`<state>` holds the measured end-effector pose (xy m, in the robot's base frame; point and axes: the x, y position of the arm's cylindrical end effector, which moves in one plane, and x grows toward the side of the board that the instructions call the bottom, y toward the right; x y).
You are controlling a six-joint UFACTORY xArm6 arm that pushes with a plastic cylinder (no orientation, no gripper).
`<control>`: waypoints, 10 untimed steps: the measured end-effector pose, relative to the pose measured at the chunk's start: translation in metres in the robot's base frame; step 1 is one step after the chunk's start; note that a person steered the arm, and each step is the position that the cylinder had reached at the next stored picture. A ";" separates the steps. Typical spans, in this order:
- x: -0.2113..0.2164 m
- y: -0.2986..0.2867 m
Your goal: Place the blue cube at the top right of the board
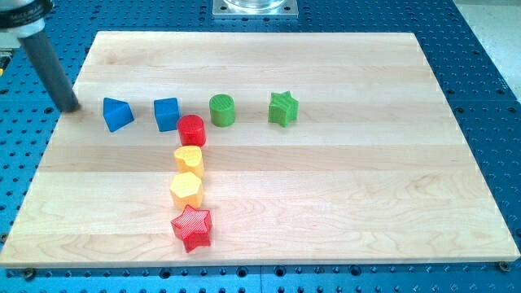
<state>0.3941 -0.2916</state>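
The blue cube [167, 113] sits on the wooden board [342, 187] in the upper left part, touching or nearly touching a red cylinder [192, 129] at its lower right. A blue triangular block [117, 114] lies to the cube's left. My tip [71, 107] is at the board's left edge, left of the blue triangular block and apart from it. The rod slants up to the view's top left.
A green cylinder [221, 109] and a green star [283, 108] stand right of the cube. Below the red cylinder run a yellow block [189, 159], a yellow hexagon [186, 189] and a red star [192, 227]. A metal mount [255, 7] is at the view's top.
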 end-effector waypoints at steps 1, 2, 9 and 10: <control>0.016 0.047; 0.016 0.087; 0.033 0.263; 0.034 0.310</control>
<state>0.4283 0.0184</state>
